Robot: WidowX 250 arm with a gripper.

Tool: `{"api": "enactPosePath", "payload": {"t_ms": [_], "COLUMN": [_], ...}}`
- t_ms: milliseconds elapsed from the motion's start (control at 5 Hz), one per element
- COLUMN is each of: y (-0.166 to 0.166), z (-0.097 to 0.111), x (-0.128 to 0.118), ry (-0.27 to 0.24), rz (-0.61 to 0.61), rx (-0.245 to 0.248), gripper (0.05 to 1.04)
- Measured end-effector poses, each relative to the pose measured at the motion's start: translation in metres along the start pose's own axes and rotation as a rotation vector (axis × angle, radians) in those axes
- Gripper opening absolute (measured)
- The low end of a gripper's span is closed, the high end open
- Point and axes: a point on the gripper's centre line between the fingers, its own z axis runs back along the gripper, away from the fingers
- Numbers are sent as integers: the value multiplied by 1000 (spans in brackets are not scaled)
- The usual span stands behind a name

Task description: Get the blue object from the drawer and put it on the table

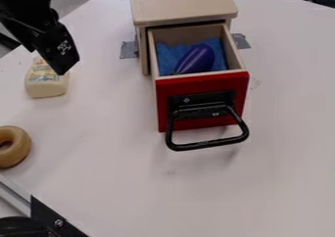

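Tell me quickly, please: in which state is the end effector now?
End effector: at the upper left; open or closed cannot be told. It does not hold the blue object, which lies in the drawer.

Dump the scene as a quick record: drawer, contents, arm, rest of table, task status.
drawer: pulled open
contents: blue cloth, purple object lying on it
handle: black, on red front
arm: upper left, beside drawer
table, left side: bottle, tan ring
status: cloth not on table yet
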Motion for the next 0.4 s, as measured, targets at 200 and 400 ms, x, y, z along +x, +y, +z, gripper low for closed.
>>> {"api": "enactPosePath", "payload": {"t_ms": [200,400], "y": [-2,-24], "z": [-3,-5], "x": [-3,19], "ry": [10,-60], "rz": [4,44], "rx": [-11,-25], "gripper": [1000,1000]}}
